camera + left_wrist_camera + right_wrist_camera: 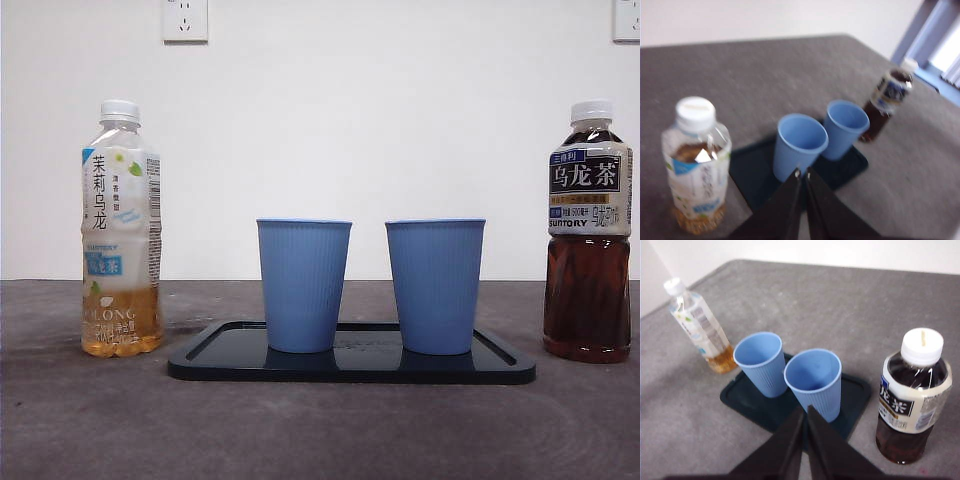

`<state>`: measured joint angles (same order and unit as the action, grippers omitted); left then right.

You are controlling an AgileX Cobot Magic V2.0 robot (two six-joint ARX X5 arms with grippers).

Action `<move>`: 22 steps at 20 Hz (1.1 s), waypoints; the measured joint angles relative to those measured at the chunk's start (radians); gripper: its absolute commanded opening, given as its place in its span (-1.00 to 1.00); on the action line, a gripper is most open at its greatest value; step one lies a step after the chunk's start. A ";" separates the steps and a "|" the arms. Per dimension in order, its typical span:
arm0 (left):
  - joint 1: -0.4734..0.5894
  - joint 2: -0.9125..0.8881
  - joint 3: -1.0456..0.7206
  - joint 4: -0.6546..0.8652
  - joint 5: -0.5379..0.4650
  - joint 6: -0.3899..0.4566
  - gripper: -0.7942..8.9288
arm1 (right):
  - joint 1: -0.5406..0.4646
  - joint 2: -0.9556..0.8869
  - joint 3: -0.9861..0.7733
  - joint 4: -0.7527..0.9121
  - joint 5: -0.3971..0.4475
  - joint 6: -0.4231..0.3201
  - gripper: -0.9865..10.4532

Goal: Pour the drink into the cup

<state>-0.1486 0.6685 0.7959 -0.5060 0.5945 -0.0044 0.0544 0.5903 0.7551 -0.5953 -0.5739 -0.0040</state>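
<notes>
In the front view nothing of the task is yet done: two ribbed blue paper cups, the left-hand cup [303, 285] and the right-hand cup [435, 286], stand upright side by side, apart, on a flat black plastic tray [352, 368], with a pale jasmine-tea bottle [121, 232], white cap on and only its bottom part filled, at nine o'clock of the tray and a dark oolong-tea bottle [588, 235], capped and nearly full, at three o'clock; no arm shows. In the left wrist view the left gripper [802, 172] hangs above the table with its jaws pressed together, holding nothing, the pale bottle [696, 162] nearest it and both cups looking empty. In the right wrist view the right gripper [804, 409] is likewise closed on nothing, with the dark bottle [913, 395] close by and the tray [742, 399] beyond. Everything remains, by my judgement: grasping a bottle, uncapping, tilting over a cup.
</notes>
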 measured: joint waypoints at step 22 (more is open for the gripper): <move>-0.007 0.000 0.000 -0.060 0.004 0.022 0.26 | 0.001 0.029 -0.001 0.003 0.047 0.068 0.13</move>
<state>-0.1558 0.6685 0.7959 -0.5659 0.5987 0.0177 0.0551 0.6197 0.7544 -0.5926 -0.5270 0.0639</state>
